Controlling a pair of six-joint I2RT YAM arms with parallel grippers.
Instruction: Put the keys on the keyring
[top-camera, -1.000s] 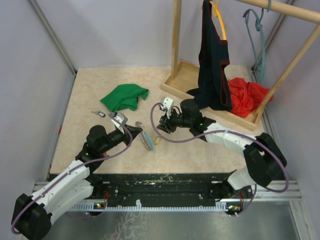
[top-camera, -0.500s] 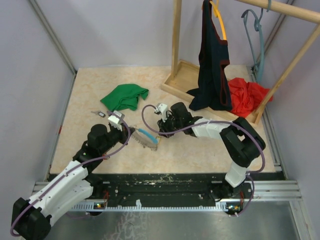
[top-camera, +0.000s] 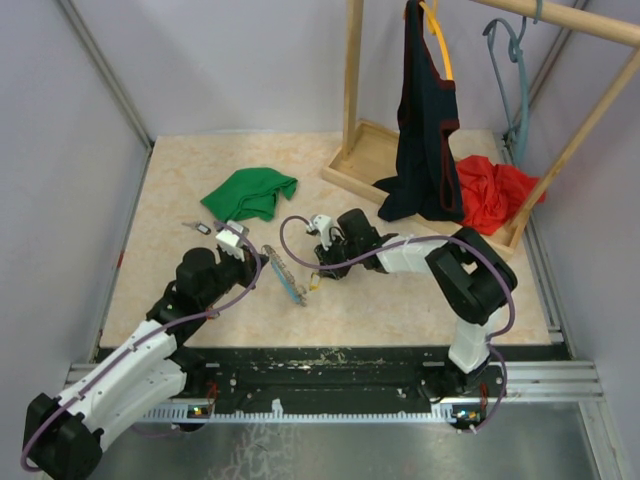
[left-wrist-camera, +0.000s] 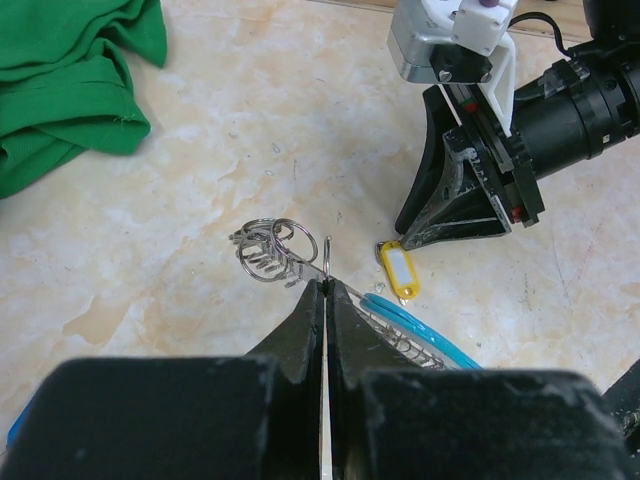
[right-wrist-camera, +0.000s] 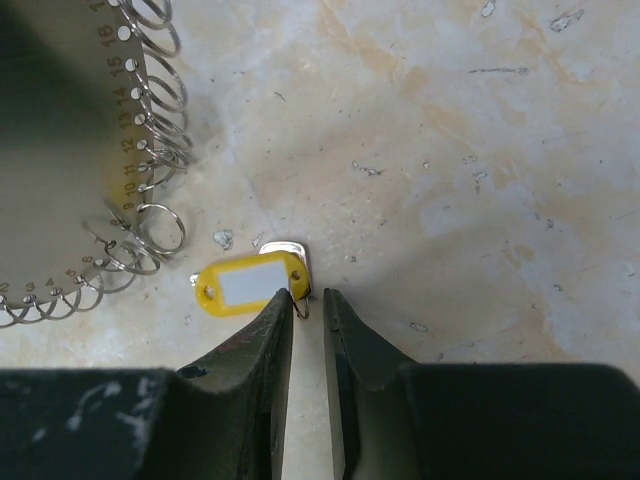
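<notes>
The silvery chain keyring (left-wrist-camera: 268, 248) gleams as polished metal; the yellow-tagged key (left-wrist-camera: 398, 272) at its 4 o'clock is glossy plastic. The beige marbled tabletop (right-wrist-camera: 450, 150) looks smooth, the green cloth (left-wrist-camera: 70, 80) matt.

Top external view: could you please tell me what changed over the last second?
The left gripper has turned the keyring edge-on to the camera. The right arm folded its elbow inward, bringing the right gripper onto the yellow key. Green cloth and wooden rack stayed put.

Both arms (top-camera: 140, 365) have white links, black joints, purple cables (top-camera: 282, 232) and black tapered fingers (left-wrist-camera: 300, 330).
</notes>
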